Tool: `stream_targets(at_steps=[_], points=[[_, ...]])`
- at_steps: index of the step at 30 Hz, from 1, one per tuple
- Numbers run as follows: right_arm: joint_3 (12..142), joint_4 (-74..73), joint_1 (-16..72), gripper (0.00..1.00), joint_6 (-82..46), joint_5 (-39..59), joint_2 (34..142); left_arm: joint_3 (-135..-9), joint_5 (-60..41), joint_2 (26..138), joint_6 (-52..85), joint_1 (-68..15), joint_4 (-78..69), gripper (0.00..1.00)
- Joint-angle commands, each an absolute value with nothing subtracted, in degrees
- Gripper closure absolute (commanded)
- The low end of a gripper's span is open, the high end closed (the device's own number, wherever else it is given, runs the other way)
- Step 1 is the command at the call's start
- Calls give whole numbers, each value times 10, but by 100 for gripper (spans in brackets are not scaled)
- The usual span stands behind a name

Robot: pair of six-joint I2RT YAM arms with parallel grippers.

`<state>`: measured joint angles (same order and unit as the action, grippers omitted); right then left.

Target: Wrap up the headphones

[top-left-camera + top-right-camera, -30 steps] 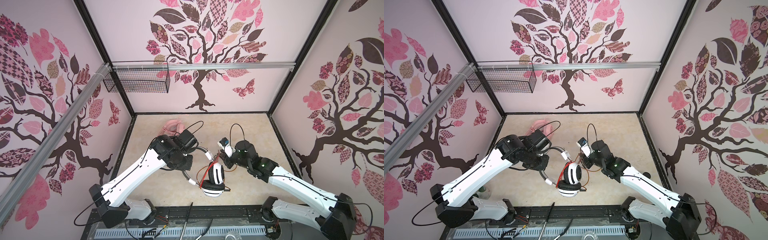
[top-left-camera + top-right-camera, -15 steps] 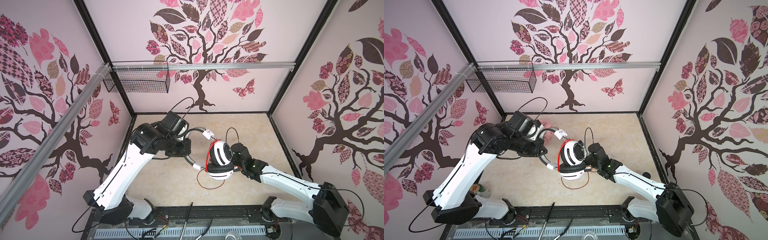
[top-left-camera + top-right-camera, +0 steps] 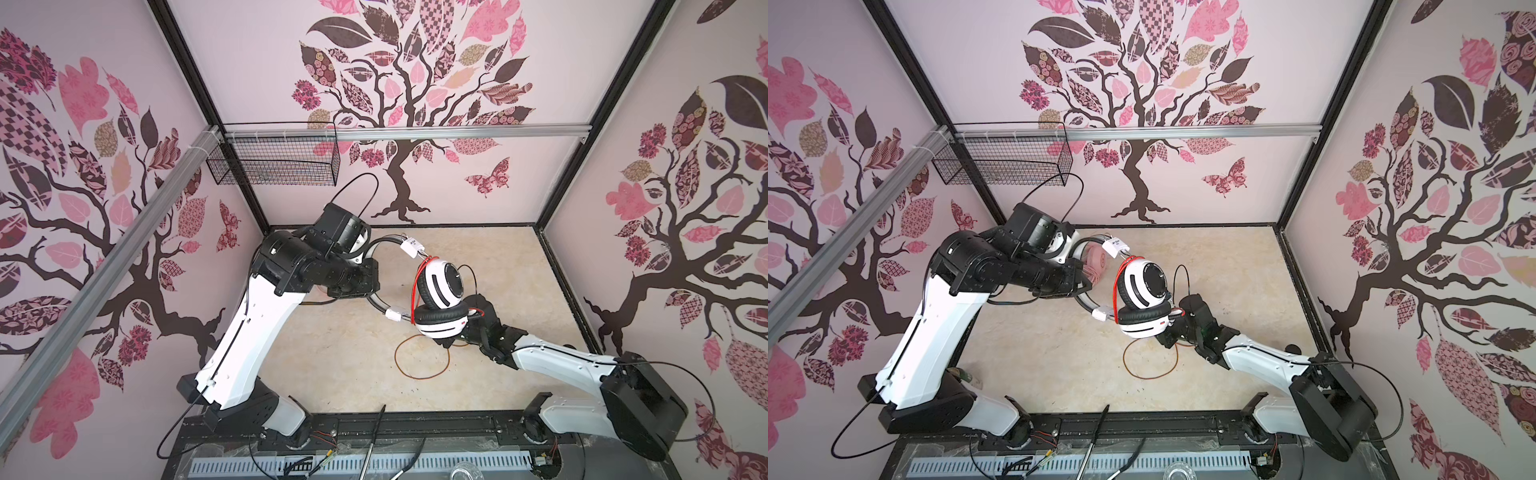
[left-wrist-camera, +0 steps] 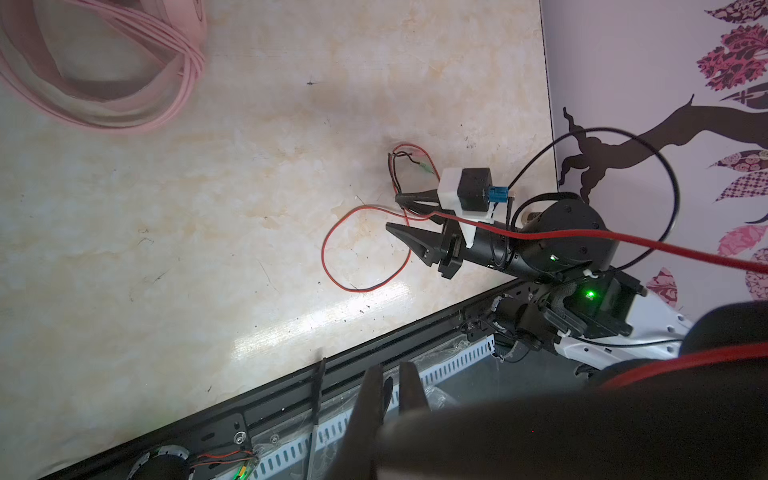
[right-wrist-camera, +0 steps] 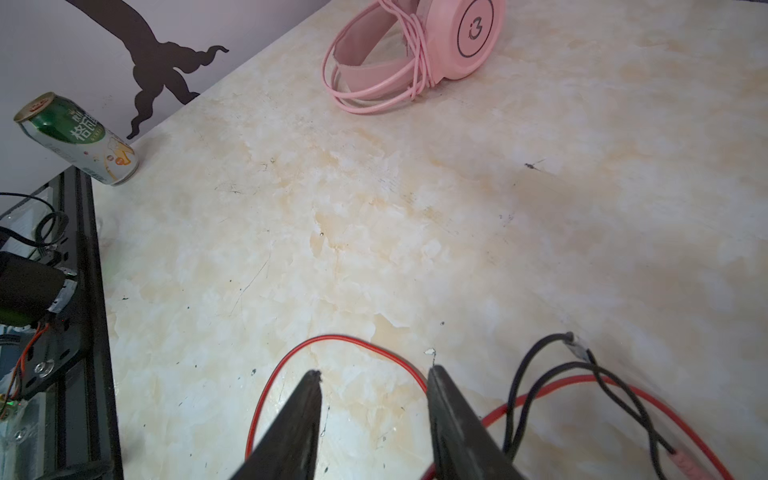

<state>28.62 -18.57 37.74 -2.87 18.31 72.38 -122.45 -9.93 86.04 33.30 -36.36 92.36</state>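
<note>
Pale pink walls printed with dark trees close in a cream marbled table [image 3: 332,357]. Over its middle, the white left arm [image 3: 257,332] has its left end effector [image 4: 390,374] clamped tight on the headband of the white-and-black over-ear headset [image 3: 441,286], which hangs clear of the table. The headset's long axis runs across both top views. Its headband arches toward the left arm, and its two black-padded cups are stacked toward the white right arm [image 3: 557,361], the upper cup's outer face turned up. Beneath the cups the right end effector [image 5: 374,374] sits low, its jaws partly apart and gripping nothing. The all-pink over-ear headset [image 5: 415,54] lies flat at the far left, its pink cord wound round its band. An orange-red cord [image 5: 340,338] drops from the held headset into a loop on the table, just before the right fingertips. A green-and-white drink can [image 5: 79,137] sits by the near left wall.
</note>
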Motion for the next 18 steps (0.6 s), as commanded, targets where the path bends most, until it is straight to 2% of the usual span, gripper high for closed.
stream_targets(at_steps=[1,7,8,10,14,15,18], points=[[257,-267,373,54,-43,213,720,-1242,-133,856,337,-348,903,100],[222,-341,371,54,-53,238,714,-1241,-134,857,337,-346,903,100],[219,-352,371,58,-54,243,715,-1241,-135,857,338,-346,903,100],[215,-364,372,74,-54,253,715,-1240,-134,858,338,-345,903,100],[208,-378,371,96,-55,266,714,-1241,-133,860,339,-346,903,100],[209,-379,372,100,-55,267,714,-1241,-132,860,339,-345,903,100],[205,-378,371,100,-56,270,712,-1246,-131,864,341,-339,903,100]])
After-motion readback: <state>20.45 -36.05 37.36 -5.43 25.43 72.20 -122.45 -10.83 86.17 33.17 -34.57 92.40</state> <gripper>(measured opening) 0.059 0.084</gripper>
